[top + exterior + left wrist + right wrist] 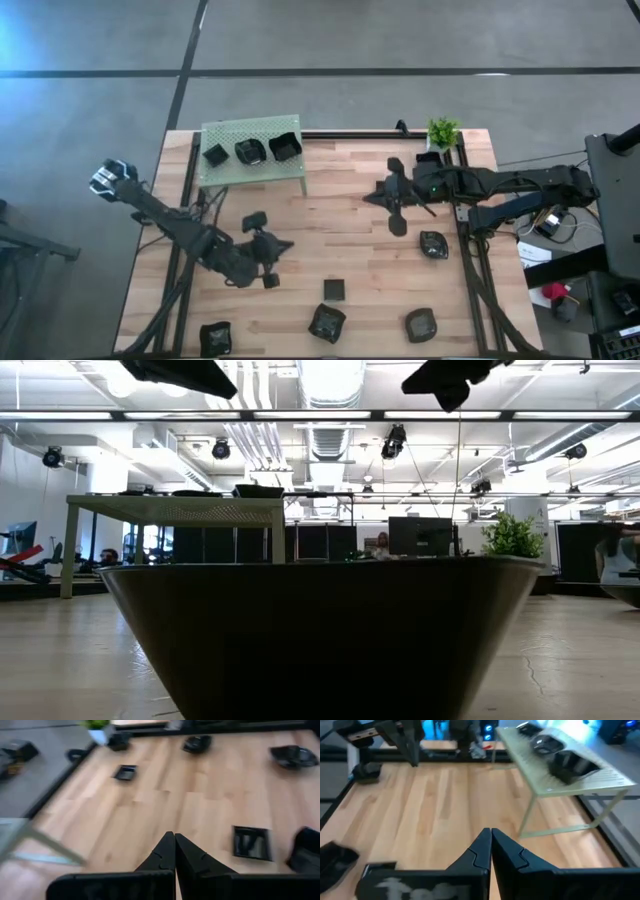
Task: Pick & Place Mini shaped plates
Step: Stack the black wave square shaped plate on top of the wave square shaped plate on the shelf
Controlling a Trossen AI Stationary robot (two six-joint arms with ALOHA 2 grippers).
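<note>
Left claw [262,238] hovering over bare wood below the green perforated platform [225,172], fingers pressed fully together and gripping nothing; its tips [167,851] meeting in a point in the left wrist view. Right claw [392,196] hanging to the right of that platform, over the middle of the bench [340,240], likewise pinched tight and carrying nothing, tips [490,842] touching in the right wrist view.

Sitting on the platform, three mini shaped plates: an angular one [215,155], a rounded one [249,151] and a square one [285,146], side by side and just apart. Lying loose on the wood, well below the platform: a small square plate [334,290], a crumpled-looking one [327,322], a rounded one [421,324] and another [215,337] near the bench's lower left corner. Resting farther right of the platform, beside the right arm, one more plate [433,244].

Standing at the bench's far edge, right of the platform, a small white pot with a green plant [441,135].

Blocking most of the low view, a dark plate [320,635] right in front of the lens, with the platform [180,510] rising behind it on pale legs.

Spreading under everything, a light wood-plank top framed by black rails. Stretching beyond, a grey floor and an open hall with ceiling strip lights and monitors.
</note>
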